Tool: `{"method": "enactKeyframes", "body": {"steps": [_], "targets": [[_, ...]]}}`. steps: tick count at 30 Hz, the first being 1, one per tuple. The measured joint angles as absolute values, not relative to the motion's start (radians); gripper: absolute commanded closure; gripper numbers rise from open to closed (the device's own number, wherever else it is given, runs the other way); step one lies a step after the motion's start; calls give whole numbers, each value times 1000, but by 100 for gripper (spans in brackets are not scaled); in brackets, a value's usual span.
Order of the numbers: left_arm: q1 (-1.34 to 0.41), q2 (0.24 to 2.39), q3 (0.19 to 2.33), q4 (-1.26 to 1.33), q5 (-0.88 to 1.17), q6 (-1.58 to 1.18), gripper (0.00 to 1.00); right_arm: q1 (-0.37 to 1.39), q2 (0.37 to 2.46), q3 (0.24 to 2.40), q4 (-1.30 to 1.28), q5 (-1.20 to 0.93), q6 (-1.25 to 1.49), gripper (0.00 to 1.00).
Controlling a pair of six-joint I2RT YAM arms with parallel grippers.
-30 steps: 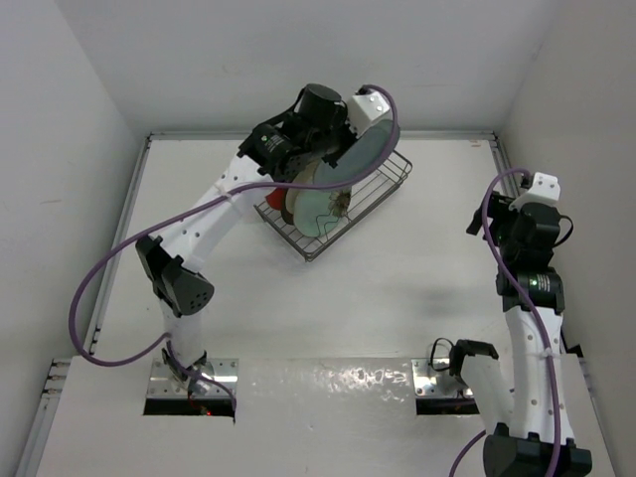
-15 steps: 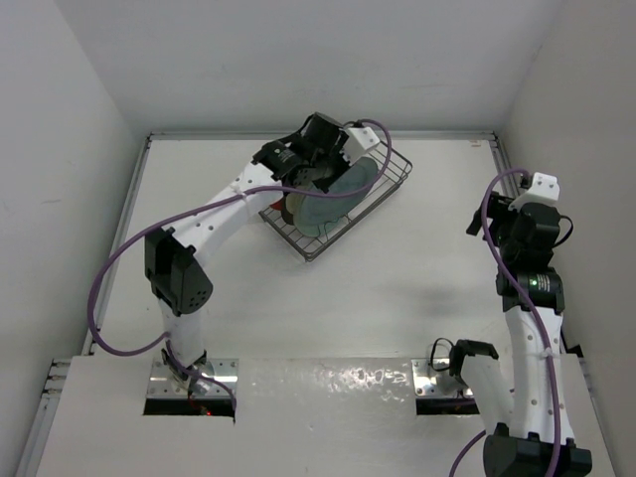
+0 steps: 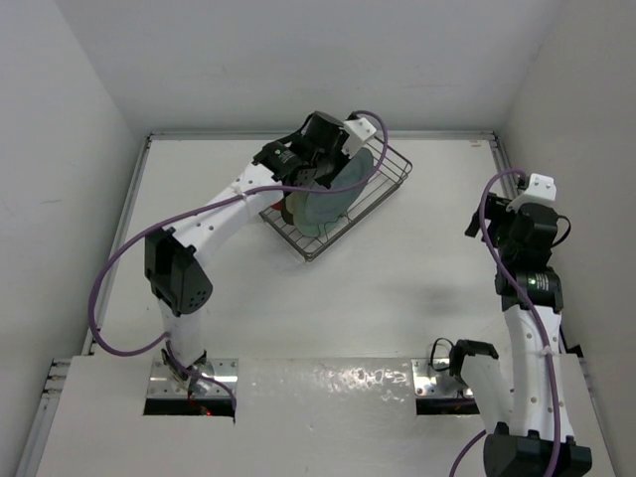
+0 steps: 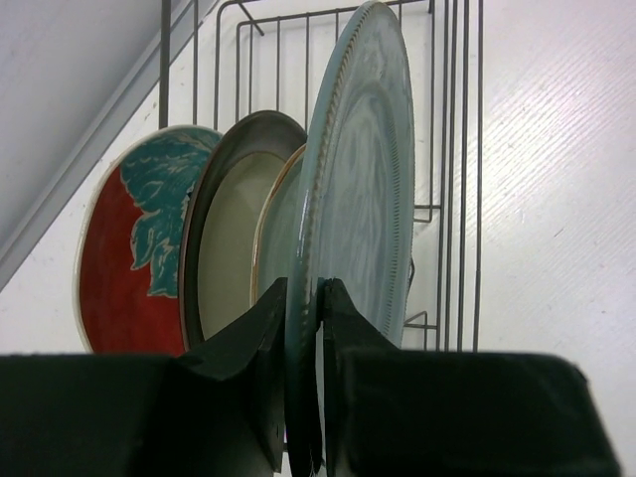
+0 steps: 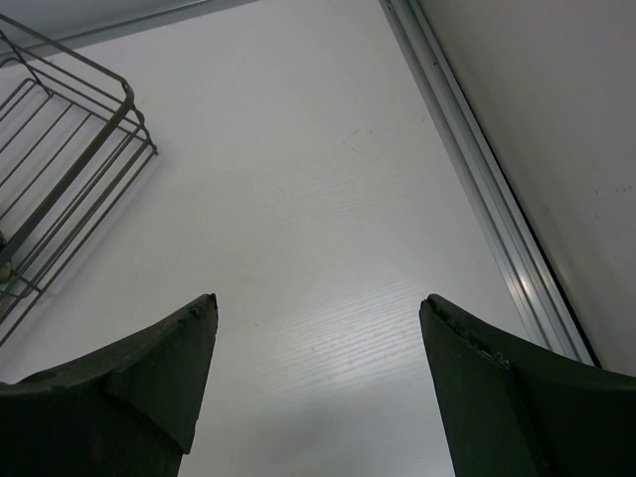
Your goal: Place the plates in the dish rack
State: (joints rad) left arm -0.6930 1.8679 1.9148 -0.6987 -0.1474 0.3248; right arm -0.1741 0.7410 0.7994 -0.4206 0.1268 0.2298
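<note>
My left gripper (image 4: 303, 290) is shut on the rim of the grey-teal plate (image 4: 363, 179), which stands on edge inside the dish rack (image 4: 462, 149). Left of it three more plates stand in a row: a pale green one (image 4: 281, 234), a cream one with a dark brown rim (image 4: 234, 234) and a red one with a teal pattern (image 4: 119, 278). From above, the left gripper (image 3: 346, 164) is over the dish rack (image 3: 388, 184) at the back of the table. My right gripper (image 5: 318, 303) is open and empty, hovering at the right side (image 3: 479, 221).
The white table's raised metal edge (image 5: 477, 169) runs along the right, close to the right arm. A corner of the dish rack (image 5: 70, 169) shows at the upper left of the right wrist view. Walls enclose the table at the back and sides.
The left gripper has come down with the grey-teal plate, which went from tilted above the rack to standing in it beside the others. The right arm has not moved.
</note>
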Motion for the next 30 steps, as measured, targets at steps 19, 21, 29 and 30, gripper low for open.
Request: {"method": "enactKeyframes", "body": {"steps": [19,21,29,30], "targets": [[-687,1856,1932,-694,-168,331,100,-174,743,740,-413,121,224,18],[-686,1856,1923,-693,-168,331,100,-174,748,738,-420,120,221,18],[-685,1856,1876,-698,-143,329,100,-174,756,738,-421,120,213,17],[-685,1856,1870,-696,-139,327,100,-174,756,738,-421,119,213,17]]}}
